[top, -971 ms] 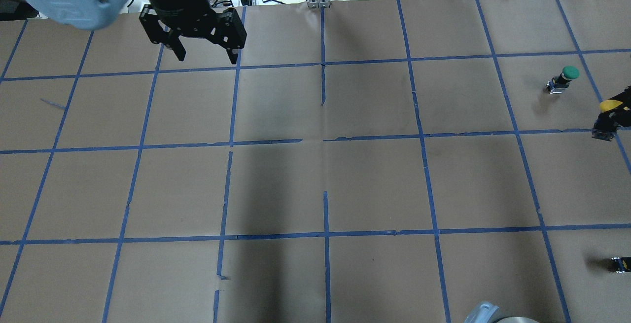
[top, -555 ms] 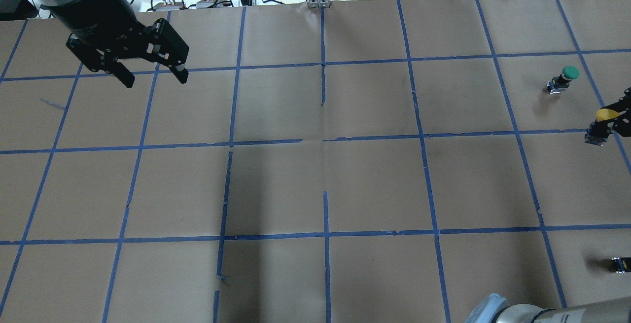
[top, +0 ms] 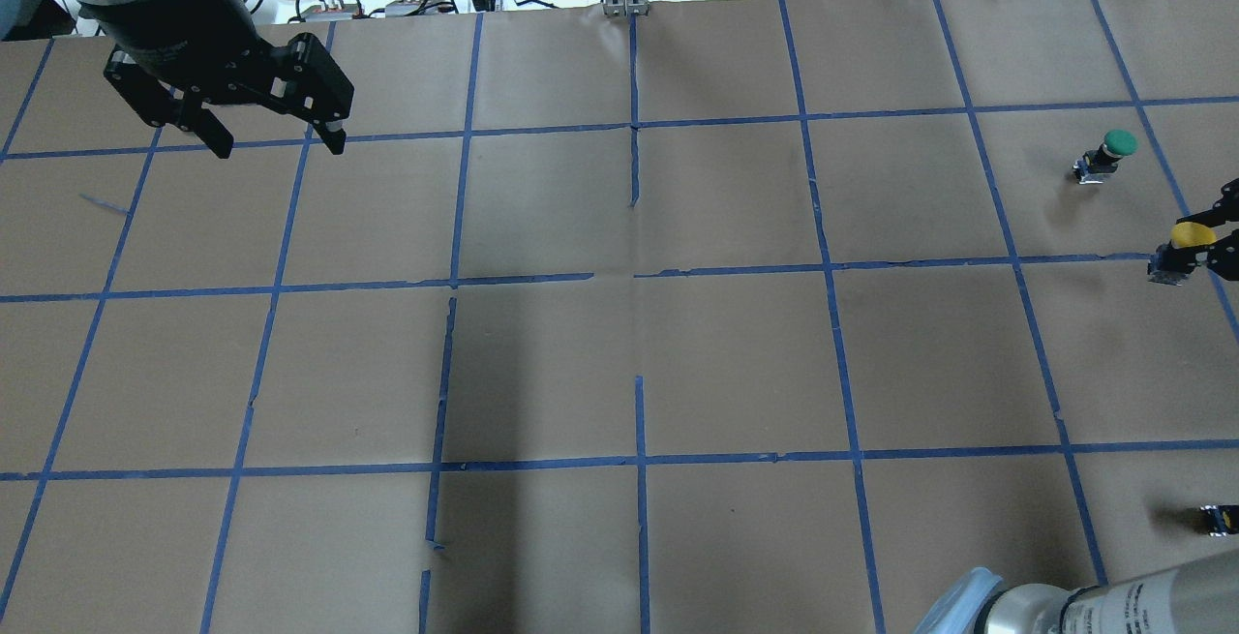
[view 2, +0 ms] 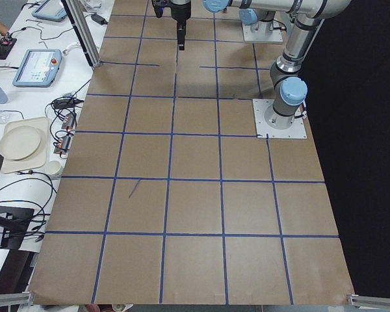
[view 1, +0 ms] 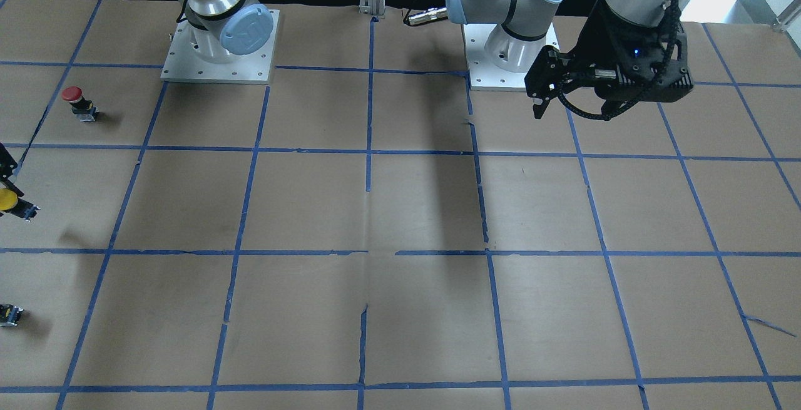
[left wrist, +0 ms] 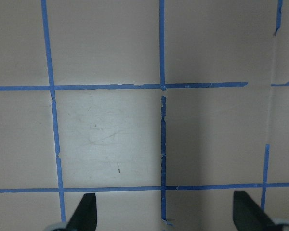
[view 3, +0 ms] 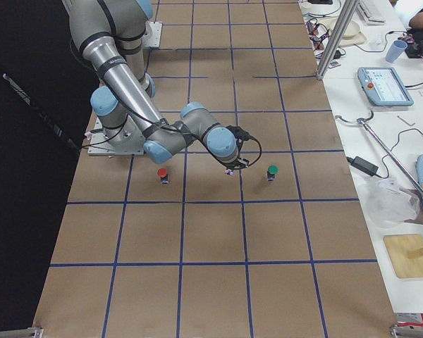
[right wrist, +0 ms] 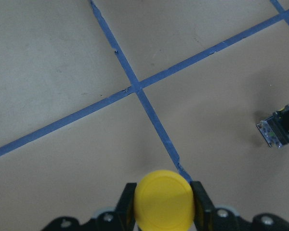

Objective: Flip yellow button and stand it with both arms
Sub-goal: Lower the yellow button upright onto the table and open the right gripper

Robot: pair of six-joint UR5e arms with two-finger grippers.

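Brown paper, crossed by a grid of blue tape (top: 542,465), covers the flat table (top: 736,363). In the overhead view we see the black two-finger left gripper (top: 279,143) hanging above the far left squares. Its fingers are spread wide with nothing between them. At the right edge the black right gripper (top: 1210,232), only partly in frame, pinches the small round-capped yellow button (top: 1189,233). The button is tilted, its black-and-grey body nearer the robot than the cap. Beyond it, well apart, is a small green-capped button (top: 1113,148).

Facing the robot, we find the yellow button at the view's far left edge. A faint shadow (view 1: 75,235) lies on the paper apart from it, so it hangs clear of the table. A small red-capped button (view 1: 75,100) stands closer to the robot's side. The left gripper hangs high on the view's right.

From the table's left end, the left gripper is a small dark shape at the far top — too small for us to judge its fingers.

From the right end, the near silver-grey right arm (view 3: 127,81) bends low over the table. Its gripper sits between the red-capped and green-capped buttons, near both and touching neither.

The left wrist camera shows two black fingertips (left wrist: 86,211) at the bottom corners, far apart, with only taped paper beneath.

In the right wrist camera the yellow cap fills the gap between two black fingers (right wrist: 126,202) — they press in from either side. The green-capped button lies apart at the right edge.
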